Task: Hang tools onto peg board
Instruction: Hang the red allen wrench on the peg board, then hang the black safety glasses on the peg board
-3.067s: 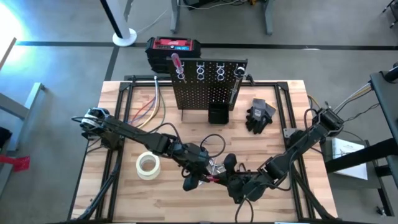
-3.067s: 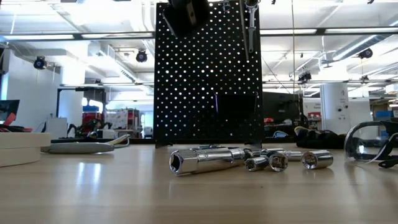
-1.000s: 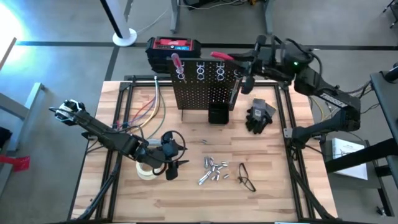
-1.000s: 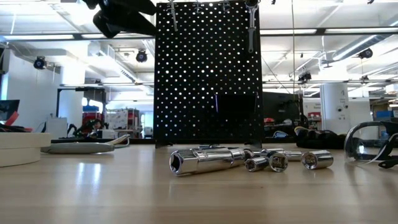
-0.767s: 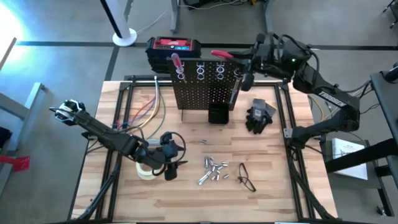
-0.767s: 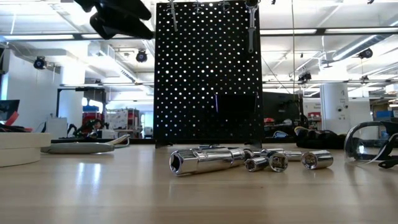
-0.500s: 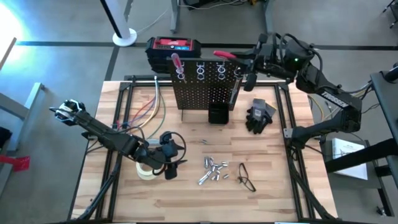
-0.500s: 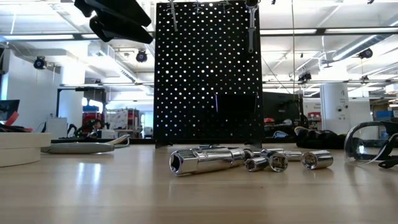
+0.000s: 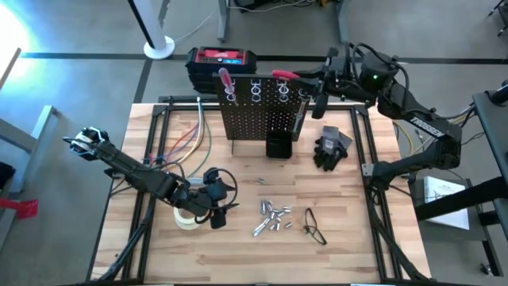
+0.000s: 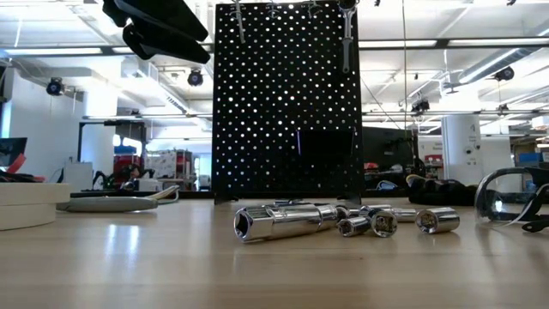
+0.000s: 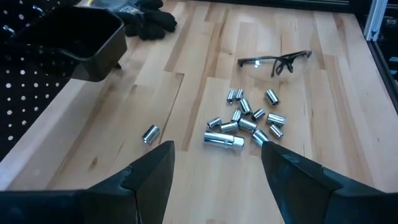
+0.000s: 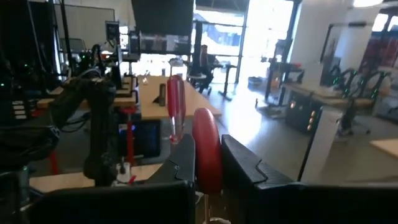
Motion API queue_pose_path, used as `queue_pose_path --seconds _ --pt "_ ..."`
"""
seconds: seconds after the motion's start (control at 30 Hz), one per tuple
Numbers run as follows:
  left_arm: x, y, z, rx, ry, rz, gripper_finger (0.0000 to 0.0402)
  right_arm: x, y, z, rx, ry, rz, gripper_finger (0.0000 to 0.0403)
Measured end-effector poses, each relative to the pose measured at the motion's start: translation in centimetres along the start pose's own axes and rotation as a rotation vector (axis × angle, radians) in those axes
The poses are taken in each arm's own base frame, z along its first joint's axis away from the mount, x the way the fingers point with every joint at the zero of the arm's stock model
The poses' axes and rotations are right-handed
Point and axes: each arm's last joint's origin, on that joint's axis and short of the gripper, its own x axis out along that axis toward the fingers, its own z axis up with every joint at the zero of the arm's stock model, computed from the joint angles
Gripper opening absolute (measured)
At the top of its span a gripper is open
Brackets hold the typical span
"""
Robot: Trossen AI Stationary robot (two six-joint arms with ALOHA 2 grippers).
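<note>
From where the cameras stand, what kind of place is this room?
Probably a robotics lab or workshop. A wooden workbench carries a peg board and loose sockets, and the low and right wrist views show other desks with equipment under ceiling strip lights.

One camera hangs above me, looking straight down on the whole table (image 9: 373, 159). Another sits at tabletop height, close behind the sockets (image 10: 343, 221), facing the peg board (image 10: 287, 103). My left wrist camera looks down on those same sockets (image 11: 245, 121). My right wrist camera, raised by the board's top, faces the room beyond
</note>
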Motion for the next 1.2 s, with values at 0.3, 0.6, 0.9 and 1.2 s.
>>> queue_pose_path --seconds 0.3,0.6,0.9,1.2 --pt "0.0 0.0 0.0 -0.016 -0.001 0.0 0.0232 0.4 -0.3 -0.9 0.033 0.062 -0.008 0.0028" --pt "0.0 0.0 0.0 -0.02 0.004 0.002 0.0232 1.6 -0.3 -2.6 0.037 0.164 -0.001 0.0028" --pt "0.0 0.1 -0.3 -0.015 0.022 0.009 0.0232 0.9 -0.2 -3.2 0.062 0.197 -0.011 0.0135" --pt "0.2 0.3 -0.9 -0.031 0.04 0.018 0.0232 -1.6 -0.1 -1.8 0.013 0.151 -0.078 0.0132"
